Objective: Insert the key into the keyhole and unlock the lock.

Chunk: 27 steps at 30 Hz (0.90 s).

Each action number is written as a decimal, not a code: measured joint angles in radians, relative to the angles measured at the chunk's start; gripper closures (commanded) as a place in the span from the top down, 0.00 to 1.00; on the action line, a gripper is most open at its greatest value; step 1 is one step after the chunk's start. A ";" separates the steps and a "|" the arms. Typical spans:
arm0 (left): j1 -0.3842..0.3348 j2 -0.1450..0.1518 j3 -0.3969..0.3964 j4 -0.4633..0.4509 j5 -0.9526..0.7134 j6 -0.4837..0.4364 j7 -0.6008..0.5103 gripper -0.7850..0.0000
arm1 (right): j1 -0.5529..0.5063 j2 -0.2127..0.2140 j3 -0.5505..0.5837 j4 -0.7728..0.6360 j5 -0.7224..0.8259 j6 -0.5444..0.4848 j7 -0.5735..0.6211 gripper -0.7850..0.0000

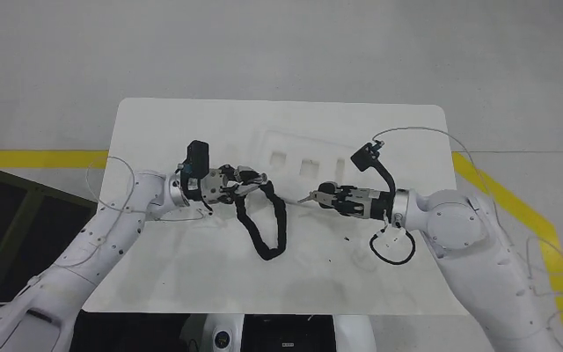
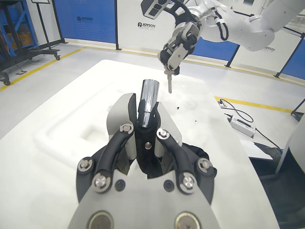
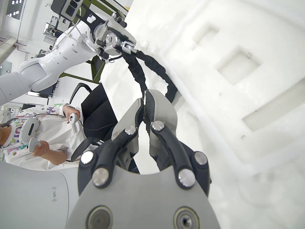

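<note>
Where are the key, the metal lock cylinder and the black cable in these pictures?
key (image 2: 169,84), left wrist view, on its blade.
lock cylinder (image 2: 149,96), left wrist view, on its shiny side.
black cable (image 3: 137,73), right wrist view, on one strand of the loop.

Left pincer (image 2: 145,107) clamped on the chrome barrel of the lock (image 2: 150,96), which projects past its fingertips; the black sleeve (image 2: 145,153) runs back between the fingers. Ahead of the pincer, the right pincer (image 2: 171,69) grips the key (image 2: 170,83), its blade near the barrel's tip but apart. Under both: white table (image 2: 209,120), foam tray (image 2: 59,129).
</note>
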 measured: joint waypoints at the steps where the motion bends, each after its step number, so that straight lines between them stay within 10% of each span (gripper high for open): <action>1: -0.009 0.001 0.000 0.008 0.017 0.000 -0.005 0.00 | 0.006 -0.001 -0.009 0.004 -0.001 0.001 0.000 0.00; 27: 0.054 0.113 0.104 -0.012 0.373 0.309 0.482 0.00 | 0.069 -0.042 -0.198 -0.052 -0.067 0.067 -0.177 0.00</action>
